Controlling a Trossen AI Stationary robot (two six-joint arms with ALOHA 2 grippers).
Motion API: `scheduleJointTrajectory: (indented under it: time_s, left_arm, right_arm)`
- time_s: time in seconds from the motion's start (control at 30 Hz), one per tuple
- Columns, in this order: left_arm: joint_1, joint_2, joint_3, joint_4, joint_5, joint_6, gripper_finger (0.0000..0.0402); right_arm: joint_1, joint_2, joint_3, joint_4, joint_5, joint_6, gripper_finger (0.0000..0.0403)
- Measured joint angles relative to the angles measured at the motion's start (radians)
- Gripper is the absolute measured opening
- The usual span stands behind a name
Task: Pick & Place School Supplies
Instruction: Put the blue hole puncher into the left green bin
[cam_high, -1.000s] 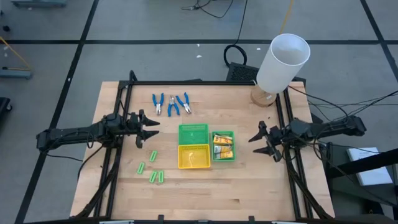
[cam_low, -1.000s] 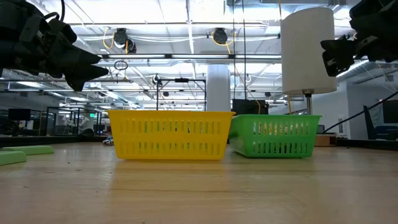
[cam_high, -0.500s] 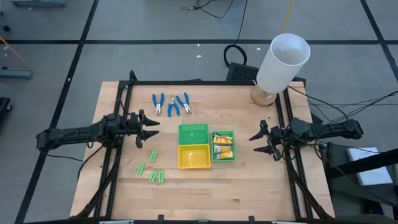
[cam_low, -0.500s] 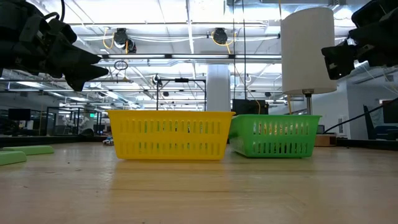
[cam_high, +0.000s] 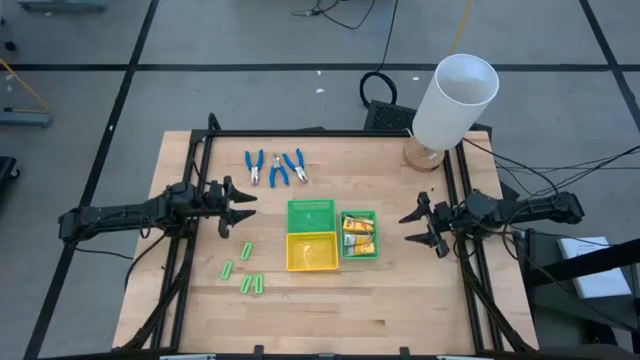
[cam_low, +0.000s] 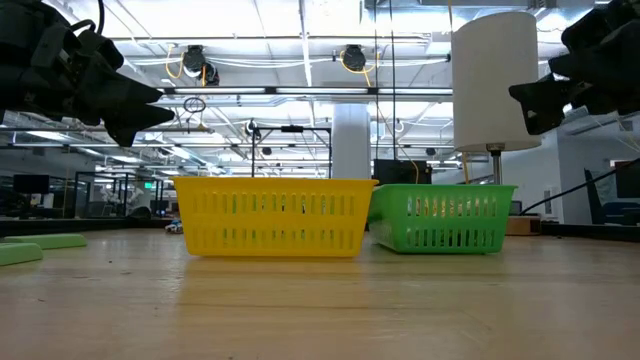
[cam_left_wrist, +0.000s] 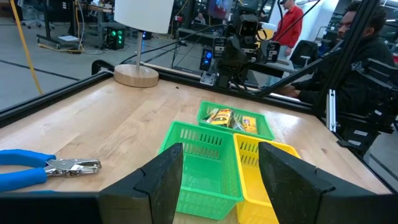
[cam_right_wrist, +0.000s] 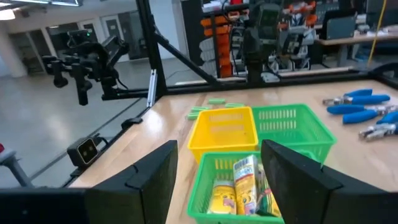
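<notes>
Not much changed: the right gripper (cam_high: 416, 228) just crept a bit toward the trays, jaws spread and empty like the left gripper (cam_high: 240, 208) (packets (cam_high: 357, 235) already binned, green sticks (cam_high: 245, 272) and pliers (cam_high: 274, 167) still loose on the table).

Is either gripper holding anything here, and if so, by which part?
Nothing is held. The left gripper and right gripper both hover open and empty beside the trays.
</notes>
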Motion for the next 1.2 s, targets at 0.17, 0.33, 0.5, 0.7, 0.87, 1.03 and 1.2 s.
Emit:
scheduleJointTrajectory:
  time_s: [0.17, 0.33, 0.5, 0.7, 0.87, 1.03, 1.2]
  left_arm:
    - [0.000, 0.000, 0.000, 0.000, 0.000, 0.000, 0.0214]
    - [0.000, 0.000, 0.000, 0.000, 0.000, 0.000, 0.0214]
    - [0.000, 0.000, 0.000, 0.000, 0.000, 0.000, 0.0214]
    - [0.000, 0.000, 0.000, 0.000, 0.000, 0.000, 0.0214]
    - [0.000, 0.000, 0.000, 0.000, 0.000, 0.000, 0.0214]
    - [0.000, 0.000, 0.000, 0.000, 0.000, 0.000, 0.0214]
    - [0.000, 0.000, 0.000, 0.000, 0.000, 0.000, 0.0214]
  right_arm:
    - [0.000, 0.001, -0.002, -0.026, -0.001, -0.036, 0.0226]
    - [0.000, 0.001, -0.002, -0.058, 0.002, -0.038, 0.0226]
    - [0.000, 0.012, -0.004, -0.059, 0.002, -0.036, 0.0226]
    - [0.000, 0.016, -0.004, -0.029, -0.002, -0.036, 0.0226]
    - [0.000, 0.016, -0.004, -0.014, -0.002, -0.036, 0.0226]
    - [0.000, 0.016, -0.004, -0.012, -0.002, -0.036, 0.0226]
    - [0.000, 0.016, -0.004, -0.010, -0.002, -0.035, 0.0226]
